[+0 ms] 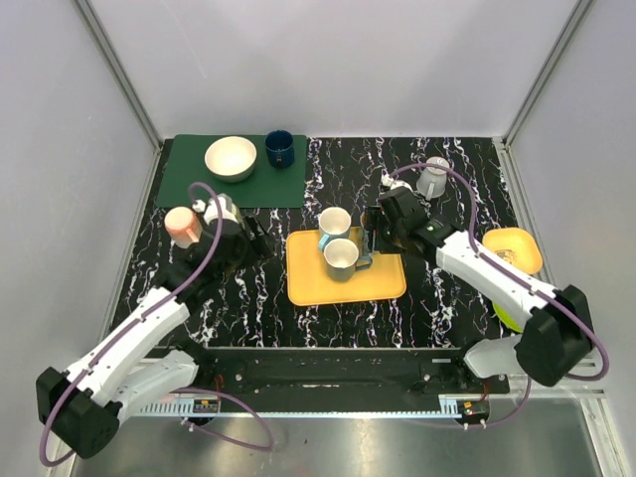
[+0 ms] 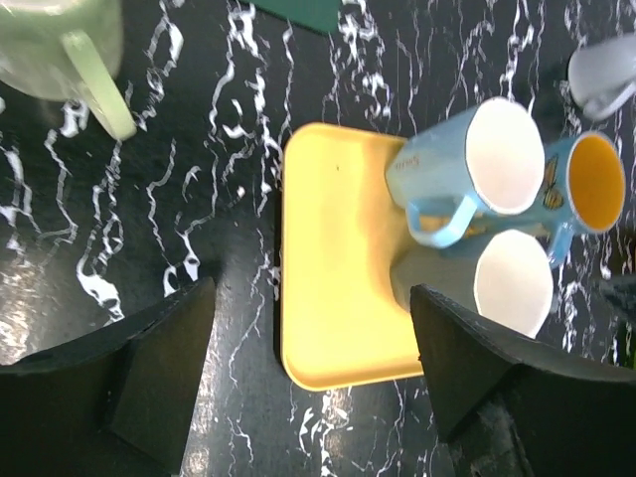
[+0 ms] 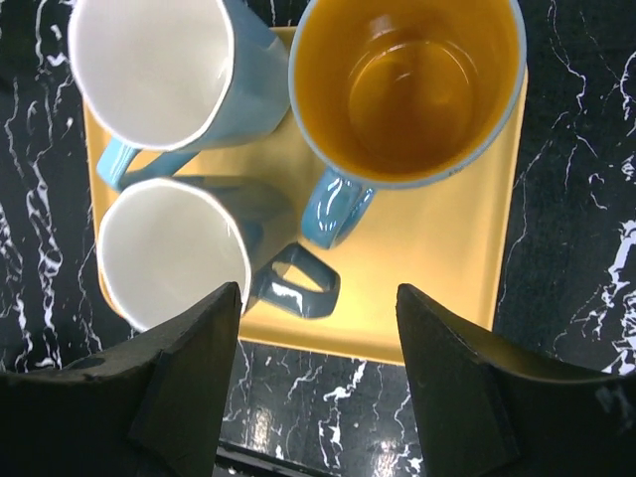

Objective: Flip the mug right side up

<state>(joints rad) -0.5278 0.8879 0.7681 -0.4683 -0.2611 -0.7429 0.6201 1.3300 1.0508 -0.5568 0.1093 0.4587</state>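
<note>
Black marbled bench (image 1: 248,298) carries one yellow tray (image 3: 437,238) beneath the wide, empty right jaws, bearing three mugs: a pale blue mug (image 3: 149,60) with small unreadable print, an orange-lined mug (image 3: 407,84) and a grey mug (image 3: 169,253). One pale green mug (image 2: 50,45) stands upper-left of the wide, empty left jaws.

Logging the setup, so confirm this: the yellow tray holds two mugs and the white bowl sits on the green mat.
Wrong count: the right wrist view shows three mugs on the tray, two white inside and one yellow inside. The bowl does sit on the green mat.
</note>
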